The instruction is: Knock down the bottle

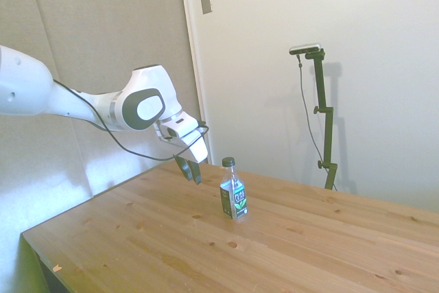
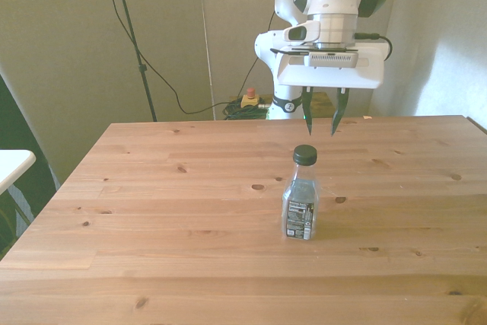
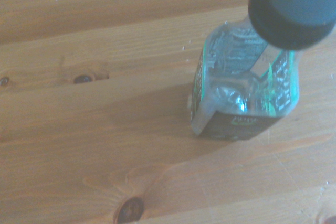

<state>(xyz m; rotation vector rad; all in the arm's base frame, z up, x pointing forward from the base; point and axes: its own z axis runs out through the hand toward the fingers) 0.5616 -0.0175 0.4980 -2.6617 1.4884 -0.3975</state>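
The bottle (image 1: 233, 193) stands upright near the middle of the wooden table (image 1: 137, 238); it is small, clear and squarish, with a dark cap and a green-and-white label. In the front view the bottle (image 2: 301, 199) is just in front of and below my gripper (image 2: 321, 123). My gripper (image 1: 189, 169) hovers a little above the table, beside the bottle at about cap height, not touching it. Its two dark fingers hang down, slightly apart, with nothing between them. The wrist view looks down on the bottle (image 3: 247, 87) and its dark cap (image 3: 294, 6).
The table (image 2: 152, 211) fills the lower part of the front view, with bare knotted planks around the bottle. A wall stands behind the table in the side view. Cables and a small red-and-yellow object (image 2: 248, 99) lie beside my base behind the far edge.
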